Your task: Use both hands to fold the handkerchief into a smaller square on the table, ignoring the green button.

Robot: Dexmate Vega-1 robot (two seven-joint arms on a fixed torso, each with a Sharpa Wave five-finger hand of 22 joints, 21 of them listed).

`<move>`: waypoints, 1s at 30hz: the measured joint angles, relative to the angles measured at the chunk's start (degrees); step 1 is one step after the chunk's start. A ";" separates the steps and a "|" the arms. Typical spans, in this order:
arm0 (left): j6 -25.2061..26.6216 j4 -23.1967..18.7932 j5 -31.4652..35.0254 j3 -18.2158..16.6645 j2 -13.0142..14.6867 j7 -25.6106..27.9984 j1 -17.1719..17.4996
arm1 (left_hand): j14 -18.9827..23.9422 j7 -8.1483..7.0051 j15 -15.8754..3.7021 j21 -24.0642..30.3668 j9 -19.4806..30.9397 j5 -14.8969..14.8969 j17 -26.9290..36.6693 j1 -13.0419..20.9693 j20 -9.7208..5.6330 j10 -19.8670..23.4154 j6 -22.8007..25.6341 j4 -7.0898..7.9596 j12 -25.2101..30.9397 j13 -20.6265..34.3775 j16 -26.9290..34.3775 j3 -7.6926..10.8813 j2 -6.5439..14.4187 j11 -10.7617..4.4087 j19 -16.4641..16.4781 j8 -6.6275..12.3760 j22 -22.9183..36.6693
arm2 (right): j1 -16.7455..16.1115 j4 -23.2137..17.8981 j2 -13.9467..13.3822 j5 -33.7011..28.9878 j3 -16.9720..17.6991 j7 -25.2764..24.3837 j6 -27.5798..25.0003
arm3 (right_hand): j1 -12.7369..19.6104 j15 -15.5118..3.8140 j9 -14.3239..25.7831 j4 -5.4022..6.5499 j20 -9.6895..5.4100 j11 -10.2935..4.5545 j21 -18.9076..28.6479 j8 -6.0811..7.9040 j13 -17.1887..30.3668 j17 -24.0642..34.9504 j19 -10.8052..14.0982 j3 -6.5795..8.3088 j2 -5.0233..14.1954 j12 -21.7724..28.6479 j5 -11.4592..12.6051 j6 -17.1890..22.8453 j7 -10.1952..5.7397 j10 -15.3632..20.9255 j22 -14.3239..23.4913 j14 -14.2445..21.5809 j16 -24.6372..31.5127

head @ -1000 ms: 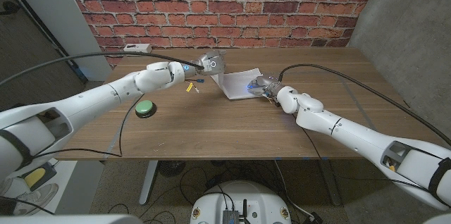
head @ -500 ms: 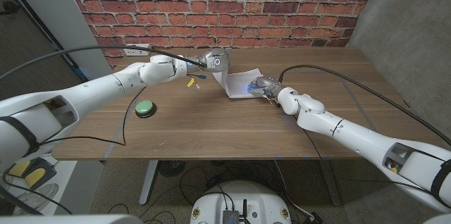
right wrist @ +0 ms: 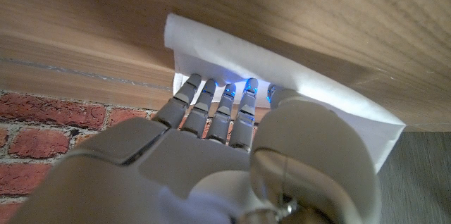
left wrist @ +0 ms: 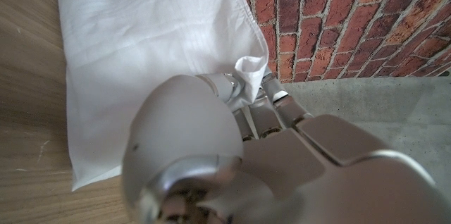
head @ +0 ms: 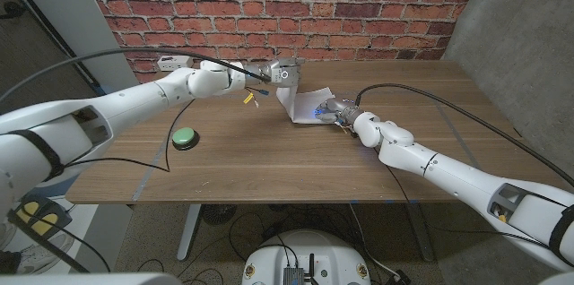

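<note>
Head view: my left hand (head: 280, 74) is raised above the far middle of the brown wooden table (head: 296, 155), pinching a corner of the white cloth handkerchief (head: 305, 106). The cloth hangs from that pinch down to the tabletop, so one flap stands up while the rest lies flat just beside it.

My right hand (head: 334, 110) is down on the flat part of the handkerchief, on the side toward my right arm. Right wrist view: fingers (right wrist: 211, 104) straight and side by side, tips pressed onto the handkerchief (right wrist: 232, 55); nothing gripped, just pinning it. Blue glow at the fingertips.

Left wrist view: the corner of the handkerchief (left wrist: 141, 48) is bunched between my thumb and fingers (left wrist: 243, 90), rest of the sheet draped away over the table (left wrist: 28, 41). Red brick wall (left wrist: 331, 13) behind.

The round green button (head: 184, 138) sits on the table under my left arm, well apart from the cloth. Black cables loop over both arms; small yellow and blue tags hang near my left wrist.
</note>
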 measured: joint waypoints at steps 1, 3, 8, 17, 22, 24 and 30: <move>-0.04 0.33 0.11 0.48 -0.32 0.26 -0.44 | 0.00 -0.13 0.00 0.00 0.00 0.00 0.00 0.00 0.00 0.00 0.13 0.00 0.00 0.00 0.00 0.00 0.00 0.00 0.00 0.00 0.00 | -0.02 0.06 0.01 0.00 0.02 -0.05 0.07 | 0.00 0.00 0.00 0.00 0.00 0.20 0.00 0.00 0.00 0.00 0.00 0.00 0.00 0.00 0.00 0.16 -0.15 0.20 0.03 0.00 0.00; -0.06 0.72 0.22 1.03 -0.73 0.62 -1.00 | 0.00 -0.31 0.00 0.05 0.00 0.00 0.00 0.00 0.00 0.00 0.31 0.00 0.00 0.03 0.00 0.00 0.00 0.00 0.00 -0.22 0.00 | -0.04 0.16 0.03 0.00 0.05 -0.13 0.18 | 0.00 0.00 0.00 0.00 0.00 0.30 0.00 -0.16 0.00 0.00 0.00 0.00 0.00 0.00 0.00 0.16 -0.17 0.30 0.03 0.00 0.00; -0.07 2.00 0.56 3.09 -2.13 1.93 -2.67 | 0.00 -0.30 0.00 0.23 0.00 0.00 0.00 -0.20 -0.21 0.00 0.31 0.00 0.00 0.24 -0.01 0.00 -0.20 0.00 -0.20 -0.22 -0.01 | -0.10 0.49 0.07 0.05 0.18 -0.30 0.66 | 0.00 0.00 0.00 0.00 0.00 0.30 0.00 0.05 0.00 0.00 0.00 0.00 0.00 0.00 0.00 0.17 -0.16 0.30 0.05 0.00 0.00; 0.01 4.09 0.80 6.28 -4.46 3.97 -4.95 | 0.29 -0.30 -0.30 0.63 -0.01 0.00 0.00 -0.12 0.11 0.00 0.31 -0.24 -0.21 0.24 -0.20 -0.24 -0.12 0.00 -0.51 -0.36 -0.01 | -0.53 0.41 -0.20 0.45 0.57 -0.44 1.06 | -0.02 0.00 -0.01 -0.24 -0.08 0.30 0.03 0.05 0.00 -0.01 -0.08 0.24 0.03 0.00 0.00 0.45 0.12 0.30 -0.03 0.00 0.00; 0.41 5.79 0.79 8.28 -6.03 5.03 -6.24 | 0.29 -0.30 -0.30 0.84 -0.01 -0.02 0.00 -0.11 -0.10 0.00 0.31 -0.24 -0.21 0.51 -0.20 -0.24 -0.11 0.00 -0.72 -0.44 -0.01 | -0.87 0.01 -0.57 0.72 0.84 -0.44 1.21 | -0.30 0.00 -0.01 -0.24 0.14 0.30 0.04 0.05 0.00 -0.01 0.14 0.23 0.31 0.00 0.00 0.47 0.15 0.30 -0.03 0.00 0.00; 0.55 6.46 0.74 9.01 -6.66 5.27 -6.64 | 0.30 -0.30 -0.30 0.84 -0.01 -0.03 -0.01 -0.11 -0.10 0.00 0.30 -0.24 -0.21 0.51 -0.20 -0.24 -0.11 0.00 -0.72 -0.44 -0.01 | -0.98 -0.10 -0.69 0.79 0.94 -0.45 1.25 | -0.30 0.00 -0.01 -0.24 0.14 0.30 0.04 0.05 0.00 -0.01 0.14 0.24 0.31 0.00 0.00 0.47 0.15 0.29 -0.02 0.00 0.00; 1.43 8.27 -0.09 10.67 -8.24 6.43 -7.55 | 0.30 -0.30 -0.31 1.27 -0.01 -0.03 -0.01 0.03 0.03 0.00 0.30 -0.24 -0.43 0.51 -0.51 -0.24 0.03 0.00 -0.85 -0.65 -0.01 | -1.40 -0.59 -1.15 0.98 1.29 -0.45 1.33 | -0.30 0.00 -0.03 -0.24 0.13 0.08 0.03 0.05 0.00 -0.01 0.13 0.23 0.31 0.00 0.00 0.47 0.15 0.51 -0.02 0.00 0.00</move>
